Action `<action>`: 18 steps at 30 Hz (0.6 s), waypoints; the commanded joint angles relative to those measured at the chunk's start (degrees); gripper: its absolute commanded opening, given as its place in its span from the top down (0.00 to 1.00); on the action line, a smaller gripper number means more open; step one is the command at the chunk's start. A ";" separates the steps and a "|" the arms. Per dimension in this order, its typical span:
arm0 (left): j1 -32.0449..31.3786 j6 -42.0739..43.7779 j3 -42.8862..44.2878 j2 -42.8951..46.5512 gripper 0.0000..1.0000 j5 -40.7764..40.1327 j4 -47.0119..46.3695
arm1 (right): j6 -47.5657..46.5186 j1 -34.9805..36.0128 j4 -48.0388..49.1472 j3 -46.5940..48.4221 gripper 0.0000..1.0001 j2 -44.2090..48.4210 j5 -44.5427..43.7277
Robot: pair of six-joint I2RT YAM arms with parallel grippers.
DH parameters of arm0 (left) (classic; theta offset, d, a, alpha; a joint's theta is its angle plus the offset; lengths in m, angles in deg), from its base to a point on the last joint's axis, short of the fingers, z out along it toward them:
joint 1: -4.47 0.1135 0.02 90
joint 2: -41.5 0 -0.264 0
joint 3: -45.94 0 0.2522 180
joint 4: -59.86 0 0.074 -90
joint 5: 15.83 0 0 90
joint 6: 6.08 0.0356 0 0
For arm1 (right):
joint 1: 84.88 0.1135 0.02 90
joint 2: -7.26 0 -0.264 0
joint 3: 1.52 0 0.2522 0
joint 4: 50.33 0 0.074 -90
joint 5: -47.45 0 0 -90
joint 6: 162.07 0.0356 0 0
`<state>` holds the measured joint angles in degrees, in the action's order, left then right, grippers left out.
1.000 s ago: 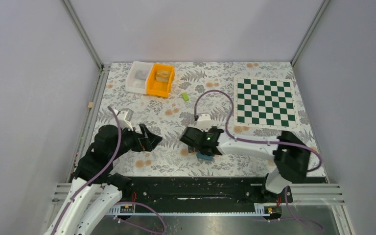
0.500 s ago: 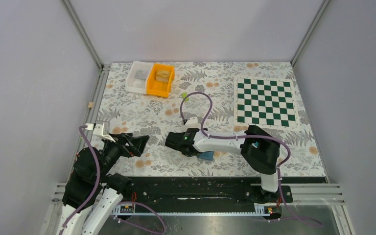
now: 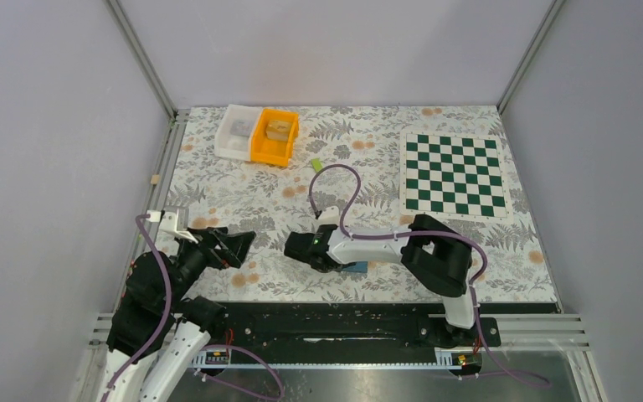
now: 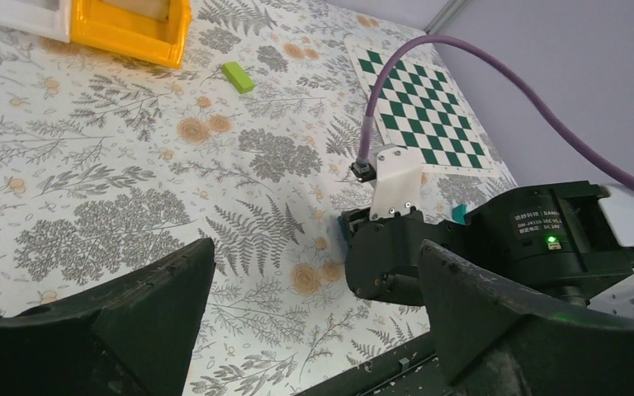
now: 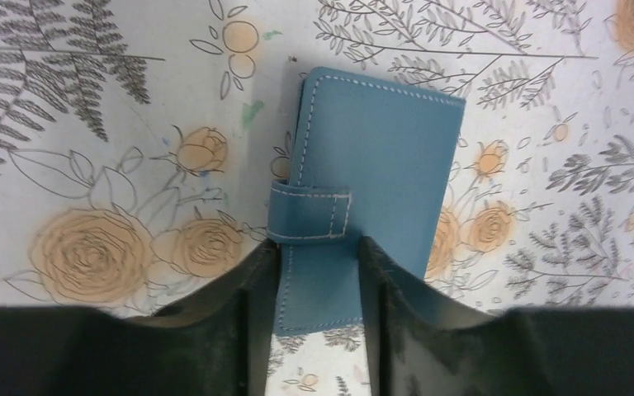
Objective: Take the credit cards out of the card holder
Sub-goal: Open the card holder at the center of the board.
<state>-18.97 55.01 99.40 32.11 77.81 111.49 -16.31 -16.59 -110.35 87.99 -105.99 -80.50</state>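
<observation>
Blue card holder point(image 3: 354, 267) lies on the floral tablecloth point(image 3: 218, 184) in the top view. It is mostly covered by the right gripper point(image 3: 311, 249), so only its right end shows. The left gripper point(image 3: 239, 249) sits well to the left of the card holder, jaws wide apart, nothing between them. Far beyond the card holder, up-left, a white bin point(image 3: 226, 146) and an orange bin point(image 3: 272, 156) stand touching side by side. The white bin holds a greyish item, too small to name. The orange bin holds a tan boxy item point(image 3: 278, 128). A lime-green block point(image 3: 316, 165) lies loose on the cloth between the orange bin and the card holder. A chessboard mat point(image 3: 455, 174) lies beyond-right of the card holder.

Left wrist view: the two dark fingers are spread wide along the bottom edge, with bare cloth in the gap. The right gripper's black body sits past them. A teal sliver point(image 4: 459, 214) peeks out behind that body; cannot tell what it is. The orange bin is at the top edge, with the tan item just visible inside.

Right wrist view: the card holder lies flat and closed, its strap point(image 5: 309, 210) wrapped round the left edge. The credit cards are hidden inside. The right jaws stand part-way apart just below the strap. One finger point(image 5: 252, 313) is at the card holder's left edge and the other is over its face.
</observation>
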 commanded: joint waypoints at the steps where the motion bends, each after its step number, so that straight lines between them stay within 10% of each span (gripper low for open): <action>1: 0.30 0.64 -1.13 1.09 0.09 3.48 -4.43 | 0.85 0.53 5.13 -4.84 0.69 5.75 1.10; 8: 0.26 -0.05 -0.71 -1.51 0.09 5.11 -3.76 | -6.71 0.66 17.64 -11.81 1.00 16.74 7.95; 18: 0.24 -2.78 1.03 -7.54 0.09 6.45 -1.39 | -11.95 0.14 55.51 -35.82 1.00 37.03 27.44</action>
<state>-18.97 54.29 98.99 27.83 81.17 111.16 -26.05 -16.30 -72.41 58.33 -74.03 -61.55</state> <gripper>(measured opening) 0.908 0.025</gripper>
